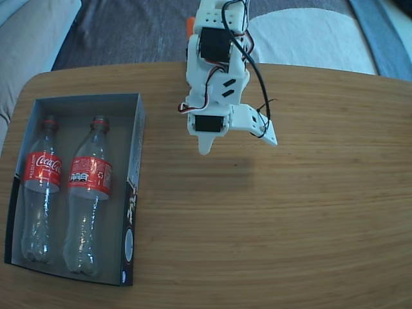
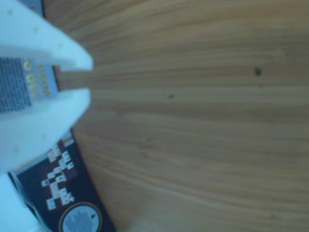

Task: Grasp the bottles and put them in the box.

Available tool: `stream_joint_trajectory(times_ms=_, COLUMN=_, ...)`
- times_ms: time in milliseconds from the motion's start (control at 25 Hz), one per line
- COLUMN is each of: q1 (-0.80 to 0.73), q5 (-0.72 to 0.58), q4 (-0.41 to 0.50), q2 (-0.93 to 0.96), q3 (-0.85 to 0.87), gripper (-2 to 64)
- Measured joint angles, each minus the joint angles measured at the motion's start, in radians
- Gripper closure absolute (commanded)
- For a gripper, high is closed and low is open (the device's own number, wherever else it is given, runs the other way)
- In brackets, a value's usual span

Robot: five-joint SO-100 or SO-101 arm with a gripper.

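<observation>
Both bottles point(image 1: 64, 193) lie boxed point(image 1: 77, 100), left of tool point(image 1: 238, 145).

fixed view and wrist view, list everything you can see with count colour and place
bottles: two, clear with red caps and red labels, lying side by side inside the box, caps toward the far end; one by the left wall, the other to its right.
box: one, grey inside, black outer sides with white print, on the left of the table in the fixed view; its printed side shows in the wrist view.
table: one, light wood grain, fills most of both views.
floor covering: grey and pale patches beyond the table's far edge.
arm: one, white with black motors and wires, far centre.
gripper: one, white, fingers apart, holding nothing, over bare table right of the box.
</observation>
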Motion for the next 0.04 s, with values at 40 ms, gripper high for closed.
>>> stream_joint_trajectory(times_ms=40, q1=0.000, q5=0.000, q4=0.000, q2=0.000, q3=0.000, gripper=61.7)
